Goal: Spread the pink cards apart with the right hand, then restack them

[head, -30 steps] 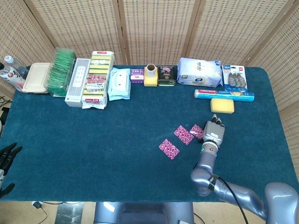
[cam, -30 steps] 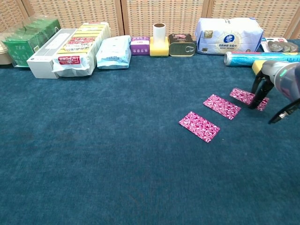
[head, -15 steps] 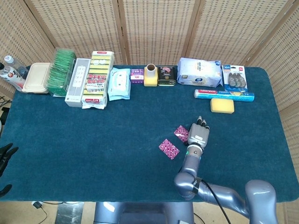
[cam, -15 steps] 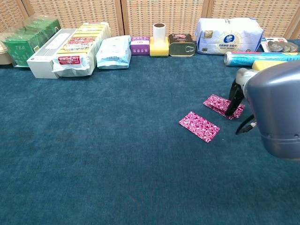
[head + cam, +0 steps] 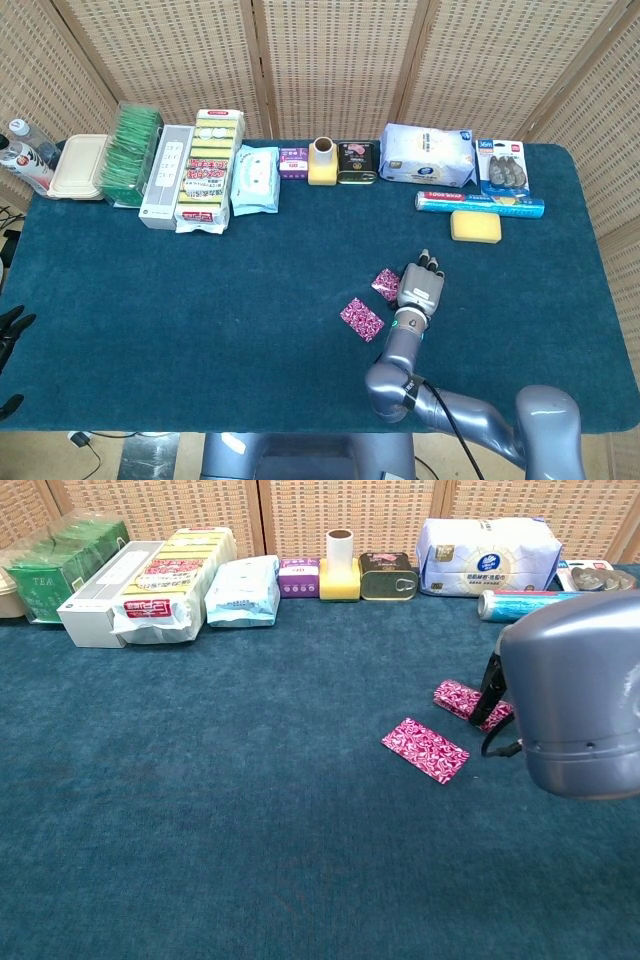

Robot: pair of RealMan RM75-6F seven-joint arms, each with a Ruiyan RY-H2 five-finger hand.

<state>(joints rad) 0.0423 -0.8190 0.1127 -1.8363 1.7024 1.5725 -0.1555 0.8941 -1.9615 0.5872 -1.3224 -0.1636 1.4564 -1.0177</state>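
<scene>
Two spots of pink patterned cards lie on the blue cloth. One card [image 5: 361, 319] [image 5: 425, 749] lies alone, nearer the front. The other pink cards [image 5: 385, 283] [image 5: 455, 696] lie behind it to the right, partly under my right hand [image 5: 420, 287], so I cannot tell how many are stacked there. That hand lies flat with its fingers [image 5: 491, 694] pressing on their right end, and it grips nothing. In the chest view the grey right arm [image 5: 575, 705] hides the hand's back. My left hand [image 5: 8, 332] shows only as dark fingers at the table's left edge, holding nothing.
A row of goods lines the far edge: green tea boxes [image 5: 130, 155], a sponge pack [image 5: 210, 170], wipes [image 5: 255, 180], a tin [image 5: 357, 162] and a tissue pack [image 5: 428, 155]. A blue roll [image 5: 480, 203] and a yellow sponge [image 5: 475, 226] lie behind the right hand.
My right hand slid left across the cloth, taking the rightmost card with it onto the middle one; three separate cards became two spots. The left hand slipped further out of view.
</scene>
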